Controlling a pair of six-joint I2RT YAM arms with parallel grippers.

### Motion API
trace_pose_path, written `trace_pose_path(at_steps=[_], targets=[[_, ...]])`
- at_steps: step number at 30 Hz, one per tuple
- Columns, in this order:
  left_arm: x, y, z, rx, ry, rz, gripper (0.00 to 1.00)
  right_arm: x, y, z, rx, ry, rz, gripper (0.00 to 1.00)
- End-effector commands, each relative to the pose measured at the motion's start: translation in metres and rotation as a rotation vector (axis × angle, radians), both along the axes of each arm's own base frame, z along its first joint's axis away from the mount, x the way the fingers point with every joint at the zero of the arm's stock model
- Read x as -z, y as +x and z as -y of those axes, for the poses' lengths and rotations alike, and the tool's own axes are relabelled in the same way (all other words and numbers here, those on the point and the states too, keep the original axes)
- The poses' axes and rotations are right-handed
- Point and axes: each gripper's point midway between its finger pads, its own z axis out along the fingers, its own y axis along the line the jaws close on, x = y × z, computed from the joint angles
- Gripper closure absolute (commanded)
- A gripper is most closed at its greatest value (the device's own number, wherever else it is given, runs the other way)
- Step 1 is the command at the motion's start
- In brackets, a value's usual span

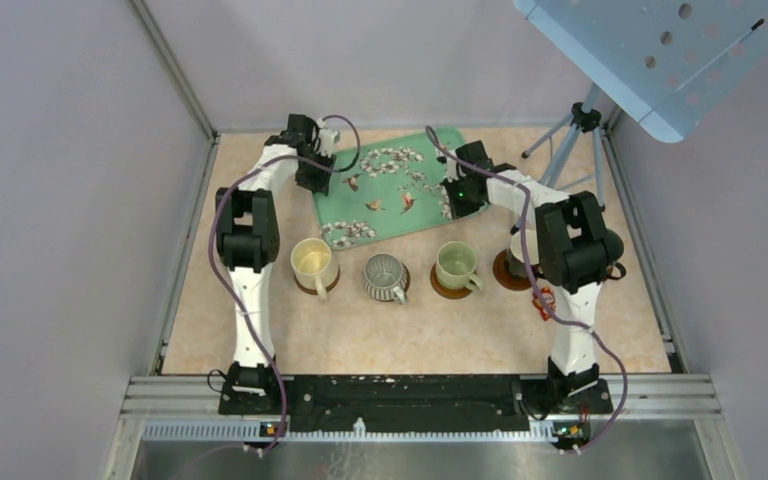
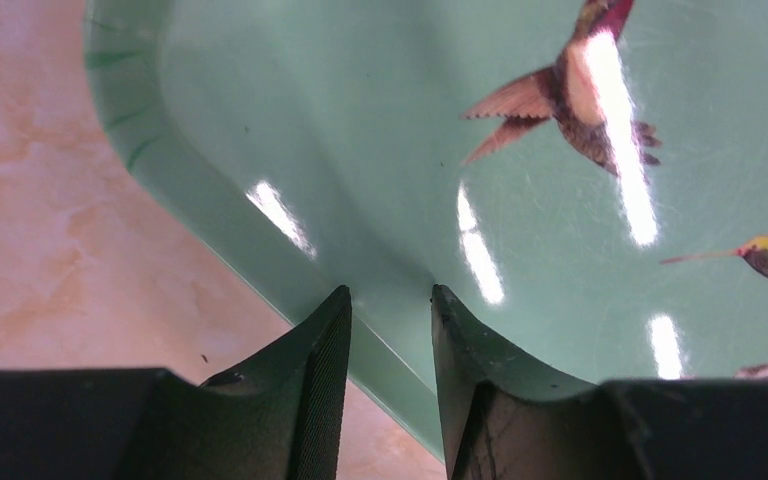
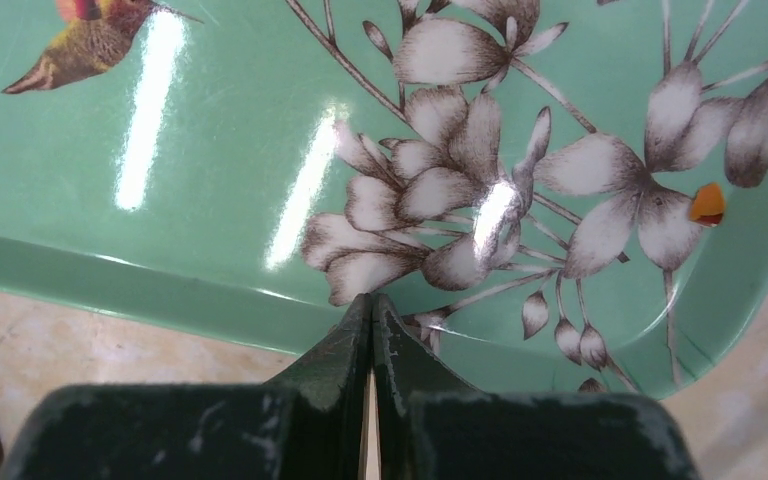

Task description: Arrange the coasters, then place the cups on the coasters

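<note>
Three cups stand in a row, each on a brown coaster: a cream-yellow cup (image 1: 310, 262), a ribbed silvery cup (image 1: 384, 274) and a pale green cup (image 1: 454, 262). A fourth coaster (image 1: 506, 273) carries a cup largely hidden behind my right arm. My left gripper (image 1: 318, 180) (image 2: 391, 292) straddles the left rim of the green floral tray (image 1: 400, 180) (image 2: 360, 150), one finger outside and one inside, partly open around that rim. My right gripper (image 1: 457, 200) (image 3: 372, 297) is shut with its tips together over the tray's (image 3: 210, 180) near right rim, nothing between them.
A small red trinket (image 1: 543, 300) lies by the right arm's base link. A tripod (image 1: 572, 140) stands at the back right corner. Metal frame rails bound the table on the left and right.
</note>
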Motion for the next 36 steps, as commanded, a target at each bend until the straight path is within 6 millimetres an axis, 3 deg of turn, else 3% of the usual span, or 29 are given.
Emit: trace_pose_path(at_steps=[1,11,23,29,36], targets=[[0.005,0.016,-0.014,-0.021,0.058,0.021,0.58,0.005,-0.032,-0.004,-0.001,0.06,-0.103,1.0],[0.003,0.057,-0.018,-0.042,0.087,0.131,0.53,0.005,-0.061,-0.018,-0.022,0.113,-0.167,1.0],[0.0,0.111,-0.013,-0.039,0.079,0.309,0.51,-0.006,-0.066,-0.03,-0.036,0.177,-0.181,1.0],[0.002,0.123,-0.006,-0.017,0.052,0.351,0.51,-0.005,-0.074,-0.039,-0.045,0.233,-0.223,1.0],[0.003,0.123,0.004,-0.015,0.005,0.349,0.51,-0.009,-0.063,-0.038,-0.037,0.211,-0.194,1.0]])
